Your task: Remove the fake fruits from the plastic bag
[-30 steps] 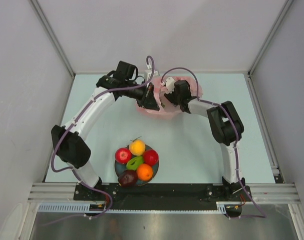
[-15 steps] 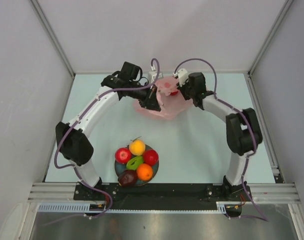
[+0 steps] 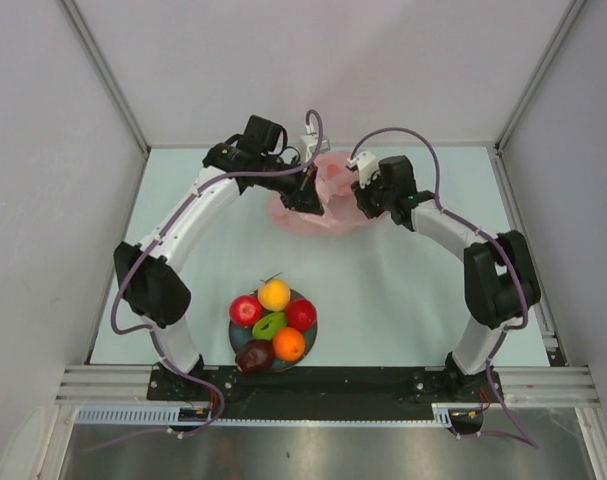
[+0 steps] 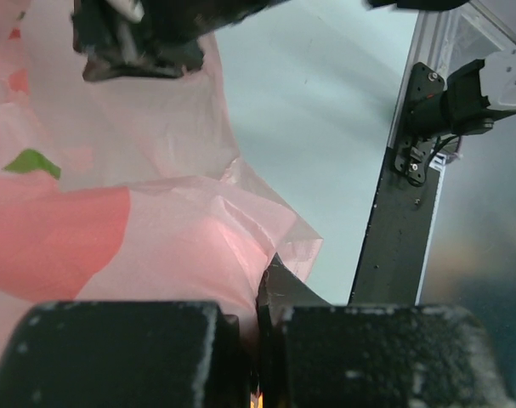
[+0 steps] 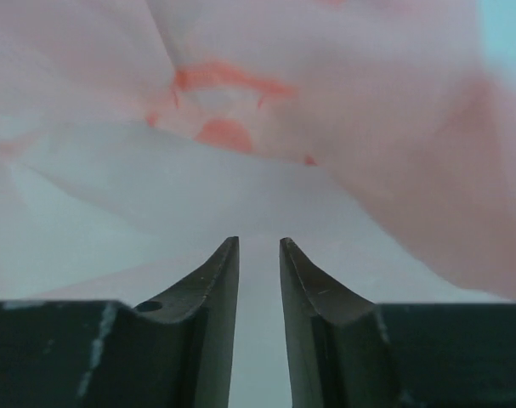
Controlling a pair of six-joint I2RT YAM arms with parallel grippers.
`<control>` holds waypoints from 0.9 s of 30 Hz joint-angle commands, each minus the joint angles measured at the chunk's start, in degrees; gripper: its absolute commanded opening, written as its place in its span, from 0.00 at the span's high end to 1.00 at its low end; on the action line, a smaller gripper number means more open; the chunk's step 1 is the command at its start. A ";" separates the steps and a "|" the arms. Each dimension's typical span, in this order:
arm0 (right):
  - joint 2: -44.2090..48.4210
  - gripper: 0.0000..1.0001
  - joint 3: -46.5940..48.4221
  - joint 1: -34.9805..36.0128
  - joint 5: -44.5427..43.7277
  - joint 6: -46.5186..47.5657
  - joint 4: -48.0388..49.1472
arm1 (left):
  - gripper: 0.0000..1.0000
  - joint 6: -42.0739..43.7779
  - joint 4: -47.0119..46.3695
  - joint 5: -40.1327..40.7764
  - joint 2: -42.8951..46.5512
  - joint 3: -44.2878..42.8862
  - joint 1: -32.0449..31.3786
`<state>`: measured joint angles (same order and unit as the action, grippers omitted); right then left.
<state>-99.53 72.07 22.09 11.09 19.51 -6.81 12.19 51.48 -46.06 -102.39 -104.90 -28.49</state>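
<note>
Plastic bag (image 4: 172,229) with red, green motifs

Legible text, labels, brands, numbers, signs: none showing in any view.

Plastic bag (image 3: 328,205): carrying printed shapes only. The left wrist view is showing a green patch (image 4: 32,161) and red areas. The right wrist view is showing a blurred red outline (image 5: 232,93), probably part of a fruit motif rather than a character.
</note>
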 commanded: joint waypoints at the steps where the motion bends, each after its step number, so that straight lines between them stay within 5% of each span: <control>1: -3.05 0.74 -1.23 1.03 -2.83 0.00 -5.63 | 1.00 3.63 2.30 -3.60 4.30 -0.57 -0.43; 5: 6.07 0.80 -4.12 2.87 4.88 -1.49 -19.62 | 1.00 5.21 3.18 -2.02 6.23 -0.39 -0.43; 9: 18.29 0.77 -10.62 7.53 8.42 0.62 -20.89 | 1.00 6.80 3.88 -0.61 7.64 -0.57 -0.43; 13: 11.94 0.70 -10.38 6.31 5.18 -4.47 -7.47 | 1.00 8.29 4.33 0.27 7.82 0.22 -0.43; 21: -5.15 0.78 2.46 4.37 5.28 -6.67 -6.92 | 1.00 9.17 4.85 -0.60 7.03 0.75 -0.51; 27: -4.54 0.57 2.46 5.86 -6.59 -6.85 -3.21 | 1.00 11.01 5.03 -0.87 7.03 1.37 -0.43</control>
<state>-106.50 71.29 27.07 12.23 13.54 -14.72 20.01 56.42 -45.36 -96.53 -103.68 -28.62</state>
